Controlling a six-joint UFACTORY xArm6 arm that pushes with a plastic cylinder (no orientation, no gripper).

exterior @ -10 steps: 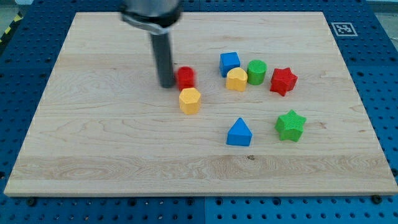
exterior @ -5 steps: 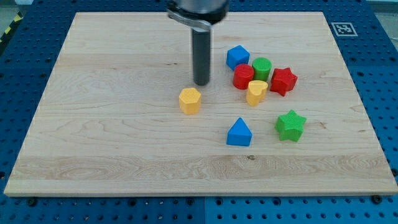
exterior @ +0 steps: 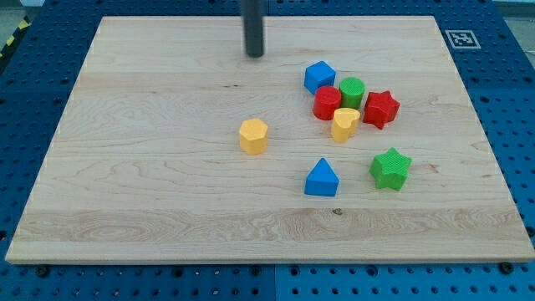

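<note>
Camera view: a pale wooden board [exterior: 167,192] lies on a blue pegboard table [exterior: 25,84], with a small black-and-white marker [exterior: 459,38] at the board's far right corner. A straight dark rod comes down from the view's top; my tip [exterior: 254,55] rests on bare wood near the board's top edge, touching no block. There is no gripper, so nothing is held.

The nearest block, a blue cube [exterior: 319,76], sits at about 4 o'clock from my tip, clearly apart. Just beyond it, packed together, are a green cylinder [exterior: 352,89], a red cylinder [exterior: 327,103], a yellow block [exterior: 343,123] and a red star [exterior: 380,109].

A yellow hexagonal block [exterior: 253,135] stands alone at 6 o'clock. A blue triangle [exterior: 322,178] and a green star [exterior: 390,168] lie farther off, near 5 o'clock.
</note>
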